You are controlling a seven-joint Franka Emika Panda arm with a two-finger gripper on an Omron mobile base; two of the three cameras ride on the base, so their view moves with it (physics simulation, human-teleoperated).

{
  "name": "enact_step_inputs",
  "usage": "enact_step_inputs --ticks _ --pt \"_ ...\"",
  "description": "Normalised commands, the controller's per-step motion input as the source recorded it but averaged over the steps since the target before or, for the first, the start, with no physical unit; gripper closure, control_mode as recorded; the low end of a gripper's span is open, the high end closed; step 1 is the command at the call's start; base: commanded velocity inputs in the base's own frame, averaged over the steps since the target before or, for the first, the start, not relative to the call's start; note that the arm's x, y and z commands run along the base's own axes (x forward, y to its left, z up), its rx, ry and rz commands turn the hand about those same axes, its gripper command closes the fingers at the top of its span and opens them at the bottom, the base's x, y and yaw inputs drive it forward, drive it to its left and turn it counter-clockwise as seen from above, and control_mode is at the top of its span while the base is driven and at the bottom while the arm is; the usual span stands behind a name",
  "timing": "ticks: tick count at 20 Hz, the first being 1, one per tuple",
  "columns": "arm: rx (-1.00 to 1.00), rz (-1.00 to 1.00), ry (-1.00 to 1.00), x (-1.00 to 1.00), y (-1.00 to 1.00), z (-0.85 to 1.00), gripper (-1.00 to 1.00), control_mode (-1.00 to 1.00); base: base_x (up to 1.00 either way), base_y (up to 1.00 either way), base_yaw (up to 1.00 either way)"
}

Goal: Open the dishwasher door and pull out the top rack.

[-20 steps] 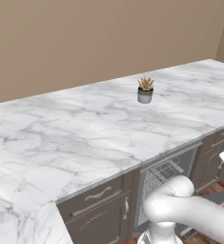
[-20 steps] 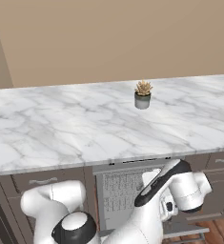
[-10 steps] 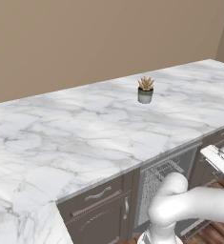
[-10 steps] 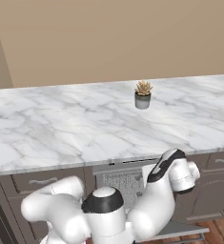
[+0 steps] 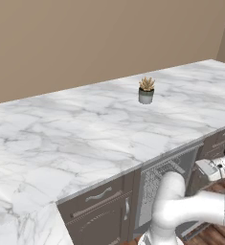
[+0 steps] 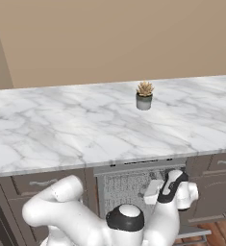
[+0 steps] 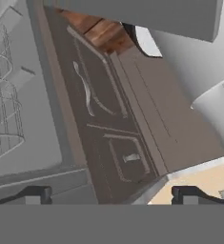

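Change: the arm has been moved slightly to the left since a second ago, toward the dishwasher.
Gripper (image 7: 108,193): spread wide, nothing held.
Top rack (image 5: 164,174): seen inside the open cavity under the worktop (image 5: 85,139), not yet pulled out.
Meaning: the rack is being approached.

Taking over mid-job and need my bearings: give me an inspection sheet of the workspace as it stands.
Surface: marble counter, bare except for one plant.
Job's things: dishwasher door is down; top rack wire grid visible inside the opening, how far out I cannot tell.
Clutter: small potted plant.
Grippers: gripper open, holding nothing, facing brown cabinet fronts.
Cables: nothing seen.
Surroundings: tan wall, wooden floor.
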Motion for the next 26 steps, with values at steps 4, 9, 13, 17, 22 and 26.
enact_step_inputs --ticks 4,9,13,17,22,26 --pt "-0.16 -0.43 0.04 0.37 0.23 -0.49 -1.00 -1.00 0.00 0.00 0.00" --pt "-0.29 -0.27 0.00 0.70 0.05 -0.68 -1.00 -1.00 0.00 0.00 0.00" --pt "-0.38 -0.18 -0.04 0.84 0.24 -0.46 -1.00 -1.00 0.00 0.00 0.00" --pt "-0.33 -0.07 -0.08 0.60 0.07 -0.70 -1.00 -1.00 0.00 0.00 0.00" --pt "-0.18 -0.01 -0.10 0.41 -0.05 -0.85 -1.00 -1.00 0.00 0.00 0.00" --pt "-0.01 -0.01 -0.06 0.57 -0.09 -0.68 -1.00 -1.00 0.00 0.00 0.00"
